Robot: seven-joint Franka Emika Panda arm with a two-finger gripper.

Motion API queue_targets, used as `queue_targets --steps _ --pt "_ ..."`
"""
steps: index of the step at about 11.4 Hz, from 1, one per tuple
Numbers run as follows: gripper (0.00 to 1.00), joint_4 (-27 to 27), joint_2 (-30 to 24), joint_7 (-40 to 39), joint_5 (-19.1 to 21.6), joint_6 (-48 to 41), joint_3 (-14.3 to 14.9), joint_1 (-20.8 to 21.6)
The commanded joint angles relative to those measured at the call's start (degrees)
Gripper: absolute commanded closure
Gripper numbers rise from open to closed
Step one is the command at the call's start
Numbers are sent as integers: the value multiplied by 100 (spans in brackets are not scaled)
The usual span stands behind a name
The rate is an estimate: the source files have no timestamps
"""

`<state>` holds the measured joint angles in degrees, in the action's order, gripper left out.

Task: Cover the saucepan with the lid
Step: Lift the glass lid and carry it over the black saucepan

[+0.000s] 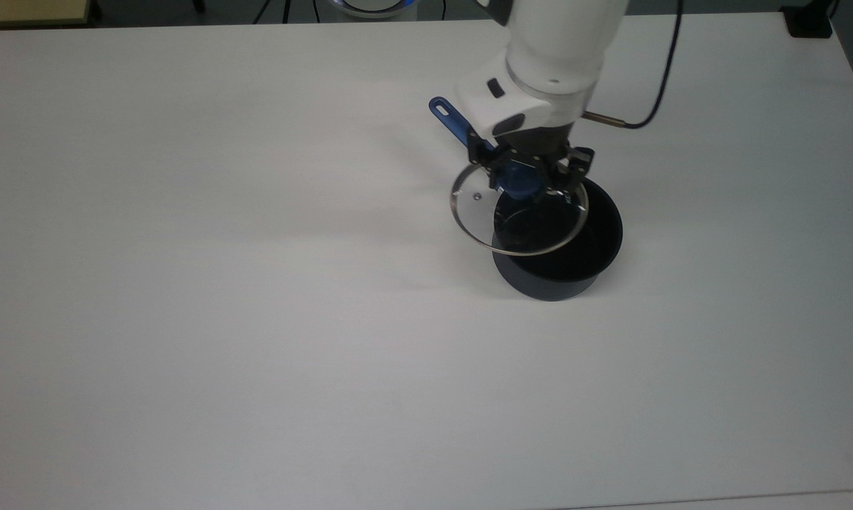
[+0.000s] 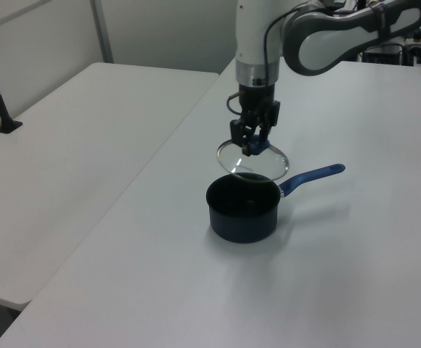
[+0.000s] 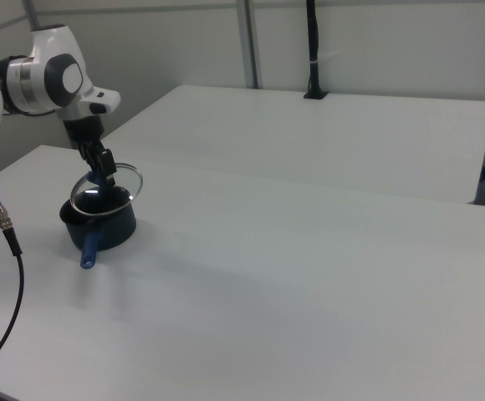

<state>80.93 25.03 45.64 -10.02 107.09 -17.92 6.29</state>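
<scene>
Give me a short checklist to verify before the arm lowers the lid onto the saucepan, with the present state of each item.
1. Gripper shut on the lid's blue knob: ok.
2. Lid lifted above the saucepan rim: ok.
3. Lid centred over the opening: not ok, offset toward the top view's left.
4. Lid level: not ok, it hangs tilted.
5. Saucepan upright on the table, inside empty: ok.

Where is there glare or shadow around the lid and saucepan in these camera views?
Top view: the lid shows small glints near its rim, and a soft shadow falls on the table beside the saucepan. Left view: a faint shadow lies under the saucepan handle. Right view: the glass reads mostly as a thin rim.
</scene>
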Motion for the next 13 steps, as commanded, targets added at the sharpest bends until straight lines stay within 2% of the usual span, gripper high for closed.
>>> queue_targets --steps 1,5,13 --pt "63 -551 291 437 -105 -109 25 319" --pt "63 -552 484 463 -185 -127 25 557" --pt "63 -517 695 789 -272 -39 25 592"
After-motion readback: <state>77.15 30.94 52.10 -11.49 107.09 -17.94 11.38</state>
